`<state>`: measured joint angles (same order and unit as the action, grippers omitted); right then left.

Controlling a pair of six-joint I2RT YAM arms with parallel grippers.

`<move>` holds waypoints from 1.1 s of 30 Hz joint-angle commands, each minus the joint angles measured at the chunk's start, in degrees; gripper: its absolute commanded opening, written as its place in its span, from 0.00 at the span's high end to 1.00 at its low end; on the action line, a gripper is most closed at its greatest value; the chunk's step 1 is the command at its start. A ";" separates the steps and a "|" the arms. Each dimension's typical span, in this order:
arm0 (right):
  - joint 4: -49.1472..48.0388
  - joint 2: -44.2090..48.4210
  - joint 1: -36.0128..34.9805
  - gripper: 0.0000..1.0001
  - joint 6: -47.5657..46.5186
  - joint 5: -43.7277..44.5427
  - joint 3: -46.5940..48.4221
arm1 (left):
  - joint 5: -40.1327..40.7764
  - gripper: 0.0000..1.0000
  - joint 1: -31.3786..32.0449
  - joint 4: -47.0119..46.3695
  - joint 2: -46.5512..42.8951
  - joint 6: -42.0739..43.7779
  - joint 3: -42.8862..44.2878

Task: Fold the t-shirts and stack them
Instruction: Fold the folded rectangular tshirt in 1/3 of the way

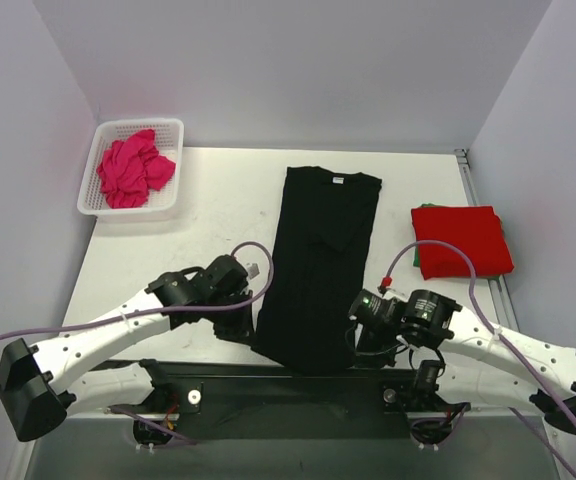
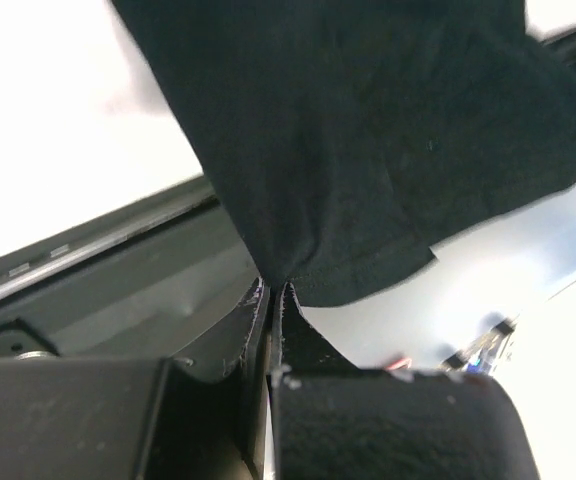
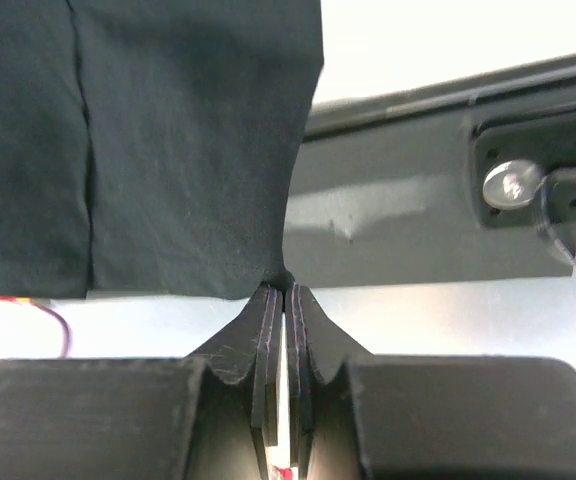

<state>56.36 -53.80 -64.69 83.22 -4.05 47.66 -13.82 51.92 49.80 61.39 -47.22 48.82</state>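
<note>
The black t-shirt (image 1: pixel 323 260) lies folded into a long strip down the middle of the table, its near end lifted at the table's front edge. My left gripper (image 1: pixel 257 337) is shut on its near left corner; the wrist view shows the cloth (image 2: pixel 368 130) pinched at the fingertips (image 2: pixel 273 286). My right gripper (image 1: pixel 355 340) is shut on the near right corner, where the hem (image 3: pixel 168 140) runs into the closed jaws (image 3: pixel 285 288). A red t-shirt (image 1: pixel 463 240) sits folded at the right. The magenta-pink t-shirt (image 1: pixel 133 170) is crumpled in the basket.
A white mesh basket (image 1: pixel 174 128) stands at the table's far left corner. The dark front rail (image 1: pixel 288 385) with the arm bases runs below the shirt's near end. Purple cables (image 1: pixel 258 265) loop off both wrists. Grey walls close in three sides.
</note>
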 commanded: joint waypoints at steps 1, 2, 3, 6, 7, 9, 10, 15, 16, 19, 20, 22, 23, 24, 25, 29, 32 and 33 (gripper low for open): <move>4.81 -0.34 7.00 1.00 -6.64 3.09 3.22 | -0.50 1.00 -3.14 -3.65 3.38 0.90 4.52; 4.73 -1.30 8.86 1.00 -8.49 3.09 3.75 | -0.59 1.00 -4.01 -4.96 4.09 1.34 5.32; 4.73 -1.83 10.53 1.00 -9.99 2.91 4.89 | -0.76 1.00 -5.41 -5.67 5.66 1.52 6.89; 4.73 -4.64 16.42 1.00 -15.62 3.00 6.91 | -1.73 1.00 -8.58 -9.10 9.09 2.31 9.53; 4.73 -6.04 18.00 1.00 -17.20 3.09 7.53 | -2.17 1.00 -9.20 -10.06 10.15 2.48 10.06; 4.64 -7.80 22.66 1.00 -21.68 3.53 9.63 | -3.92 1.00 -10.34 -13.05 13.40 3.19 11.29; 4.64 -8.68 24.15 1.00 -23.18 3.70 10.43 | -4.10 1.00 -10.96 -13.67 14.54 3.45 12.87; 3.68 -15.97 33.12 1.00 -31.96 3.88 16.31 | -5.07 1.00 -13.42 -16.23 22.71 6.08 17.97; 3.32 -18.25 34.26 1.00 -33.20 3.88 17.28 | -5.33 1.00 -14.64 -16.23 24.90 6.79 19.63; 2.36 -22.90 38.22 1.00 -37.24 3.88 21.05 | -6.03 1.00 -16.76 -17.97 27.64 7.23 21.75; 2.18 -24.15 38.93 1.00 -38.12 3.88 22.03 | -7.17 1.00 -17.98 -18.68 29.39 7.32 22.72; 1.48 -28.17 41.38 1.00 -40.75 3.88 24.05 | -8.49 1.00 -19.04 -20.17 31.42 7.32 24.04; 1.30 -29.42 42.35 1.00 -41.64 3.62 26.15 | -9.80 1.00 -19.92 -20.70 33.78 7.23 24.83; 1.04 -30.82 43.14 1.00 -42.43 3.53 27.21 | -10.17 1.00 -20.28 -20.71 34.93 7.32 26.66; 0.95 -33.45 44.37 1.00 -44.01 3.27 28.18 | -10.34 1.00 -20.54 -20.97 35.99 7.75 27.46; 0.68 -39.97 47.28 1.00 -47.00 2.48 33.81 | -13.50 1.00 -22.03 -23.25 42.04 8.11 31.15; 0.60 -44.89 49.12 1.00 -49.02 1.60 37.94 | -13.95 1.00 -23.27 -22.91 46.09 8.29 35.02; 0.68 -46.21 49.56 1.00 -49.55 1.25 40.03 | -13.95 1.00 -23.53 -22.56 46.97 8.37 35.99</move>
<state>54.98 -97.41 -16.53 37.71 -2.59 83.11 -25.21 29.56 29.76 106.28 -40.16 80.18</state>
